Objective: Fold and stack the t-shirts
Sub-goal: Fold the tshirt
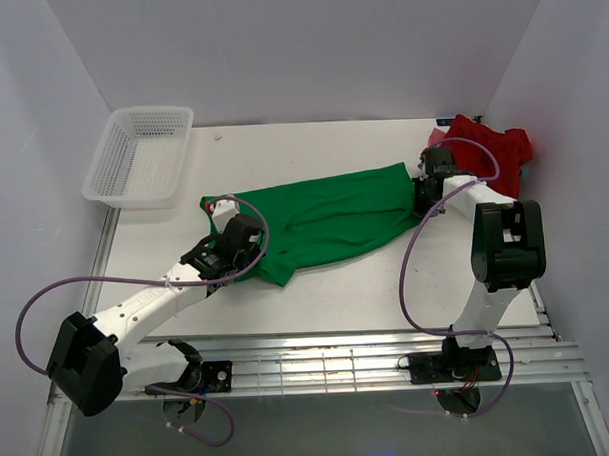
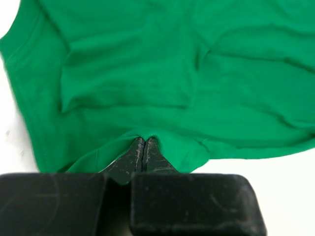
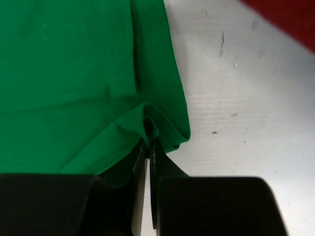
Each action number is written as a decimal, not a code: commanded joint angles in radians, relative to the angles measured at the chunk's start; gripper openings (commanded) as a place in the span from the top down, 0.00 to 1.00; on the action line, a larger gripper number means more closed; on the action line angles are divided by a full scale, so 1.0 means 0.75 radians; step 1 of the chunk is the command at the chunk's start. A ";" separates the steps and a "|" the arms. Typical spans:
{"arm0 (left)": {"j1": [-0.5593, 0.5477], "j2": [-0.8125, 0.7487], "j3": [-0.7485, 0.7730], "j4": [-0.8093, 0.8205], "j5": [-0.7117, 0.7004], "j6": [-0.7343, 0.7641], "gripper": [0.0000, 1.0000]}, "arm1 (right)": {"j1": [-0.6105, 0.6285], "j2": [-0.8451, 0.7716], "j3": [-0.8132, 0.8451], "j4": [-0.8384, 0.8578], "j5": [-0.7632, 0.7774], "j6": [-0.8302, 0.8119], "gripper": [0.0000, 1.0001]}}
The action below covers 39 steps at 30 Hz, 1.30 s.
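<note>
White walls close in a pale desk on three sides. The green t-shirt lies stretched across the middle of it, reaching from the left jaws to the right jaws. The left jaws are pressed together on a pinch of the shirt's edge, and the cloth puckers at their tips. Ahead of them the fabric spreads in soft folds, with bare desk showing at either side. The right jaws are clamped on a rolled hem at the shirt's other end, with green cloth on one side of them and bare desk on the other. Beyond the right jaws the red t-shirt sits bunched in the far corner, apart from the green one. A white mesh basket stands well beyond the left jaws, at the desk's far left edge. A broad strip of bare desk runs between the green shirt and the desk's near edge.
</note>
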 commanded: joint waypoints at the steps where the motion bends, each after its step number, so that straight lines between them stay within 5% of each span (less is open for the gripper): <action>1: 0.074 0.032 0.115 0.142 0.089 0.144 1.00 | -0.004 0.051 0.131 -0.048 -0.030 -0.031 0.92; 15: 0.360 0.179 0.205 0.242 0.341 0.287 1.00 | -0.004 0.257 0.471 -0.165 -0.055 -0.070 0.92; 39: 0.561 0.345 0.258 0.351 0.509 0.363 1.00 | 0.004 0.449 0.784 -0.255 -0.049 -0.099 0.92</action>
